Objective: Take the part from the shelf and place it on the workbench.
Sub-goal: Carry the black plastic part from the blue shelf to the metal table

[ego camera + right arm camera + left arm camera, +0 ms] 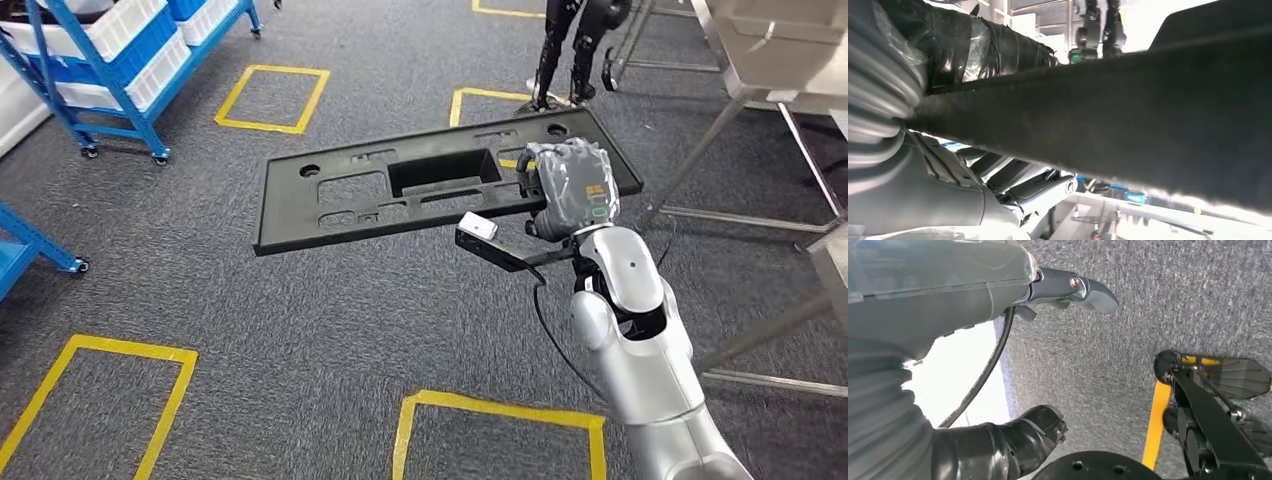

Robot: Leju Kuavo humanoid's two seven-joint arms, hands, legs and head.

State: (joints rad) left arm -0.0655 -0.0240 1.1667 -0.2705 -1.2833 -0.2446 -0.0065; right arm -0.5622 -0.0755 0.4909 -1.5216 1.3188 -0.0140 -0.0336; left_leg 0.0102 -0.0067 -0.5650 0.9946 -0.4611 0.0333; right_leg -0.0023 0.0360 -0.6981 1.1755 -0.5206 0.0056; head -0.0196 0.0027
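The part [400, 190] is a long flat black plastic panel with a rectangular recess and several cut-outs. It hangs level above the grey carpet in the head view, and my right hand [572, 185] grips it near its right end. In the right wrist view the panel's dark edge [1128, 115] crosses the picture, clamped between the dark thumb [973, 47] and the grey fingers [1013, 180]. My left hand [963, 355] hangs over the carpet, its fingers apart, holding nothing.
A metal workbench [770, 50] on thin legs stands at the right. A blue shelf rack [110, 70] with white bins stands at the back left. Another blue frame [25, 250] is at the left edge. Yellow tape squares [275, 97] mark the carpet. Another robot's dark legs [570, 45] stand at the back.
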